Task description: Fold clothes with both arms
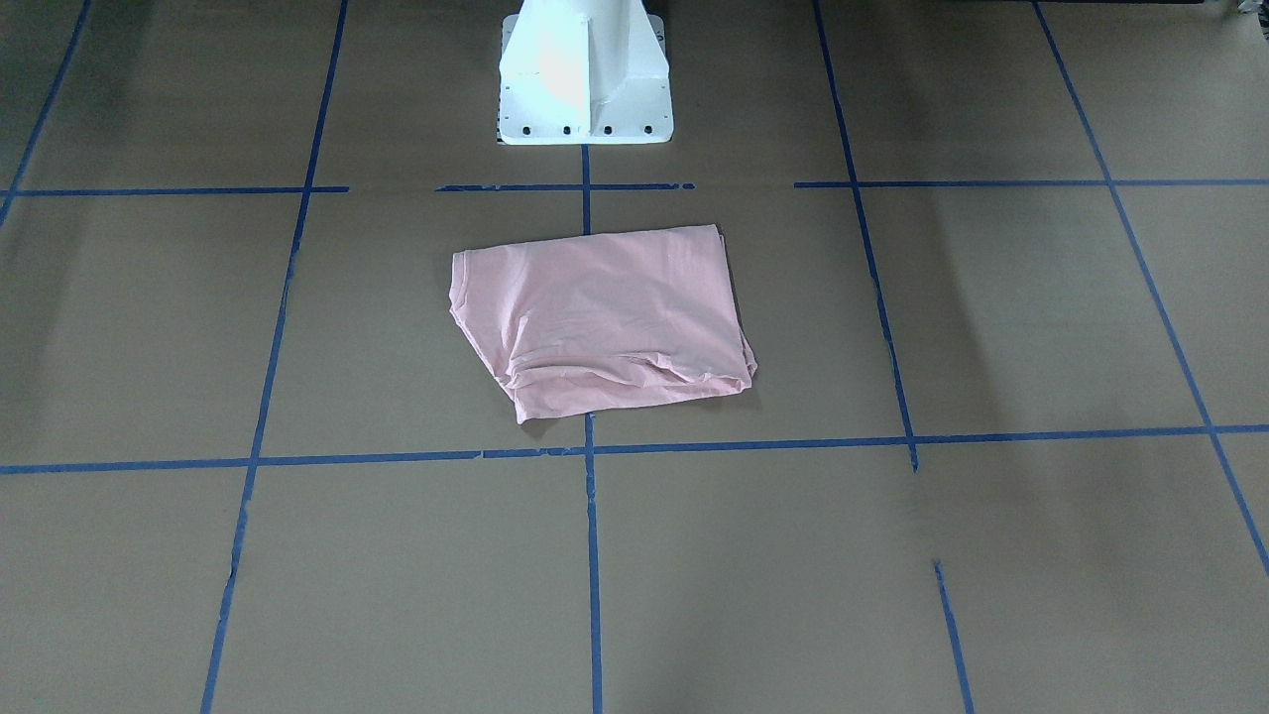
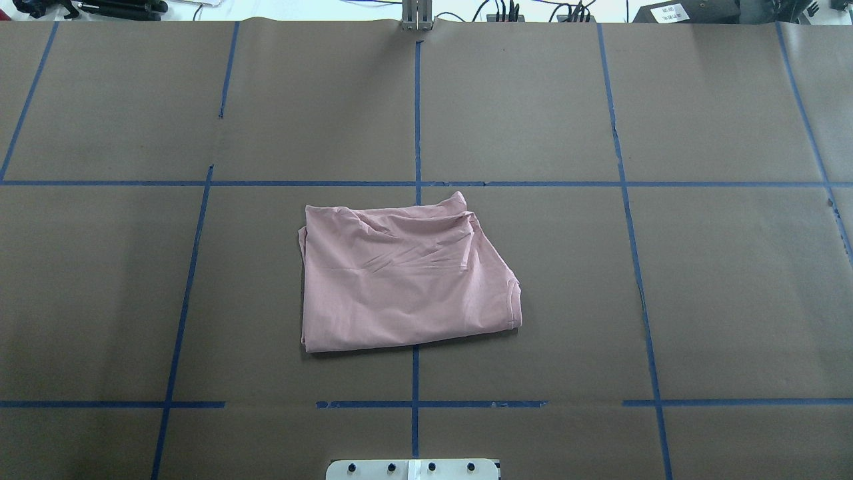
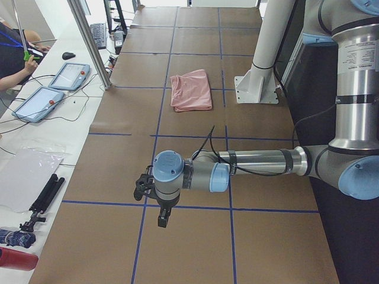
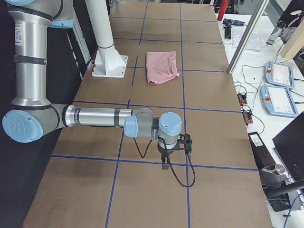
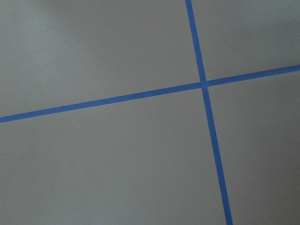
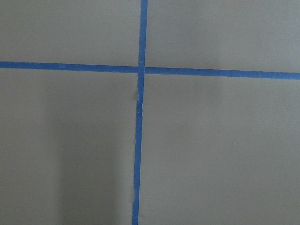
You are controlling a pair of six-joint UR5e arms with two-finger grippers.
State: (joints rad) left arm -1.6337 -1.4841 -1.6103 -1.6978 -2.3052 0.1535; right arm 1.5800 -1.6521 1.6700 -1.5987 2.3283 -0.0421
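T-shirt (image 2: pixel 400 287), pale pink, lies folded on the worktop (image 2: pixel 666 300) just before my white pedestal (image 1: pixel 585 69). My left arm (image 3: pixel 260 161) and right arm (image 4: pixel 95 116) reach out well apart from it; whether their jaws are wide or narrow, I cannot tell.

You've got a brown paper-covered counter (image 2: pixel 733 300) gridded with blue tape lines (image 2: pixel 416 113). On your white side counter (image 3: pixel 59 136): two grey-blue tablet pendants with red buttons (image 3: pixel 69 76) side by side, cables trailing. Black keyboard (image 3: pixel 98 34) and black mouse (image 3: pixel 68 55) lie beyond them. Silver metal post (image 3: pixel 95 50) stands beside the pendants. Near end: folded black tripod (image 3: pixel 42 201), red bottle (image 3: pixel 16 258), clear plastic sheet (image 3: pixel 26 174). A person's dark-sleeved arm (image 3: pixel 9 59) shows at the edge.
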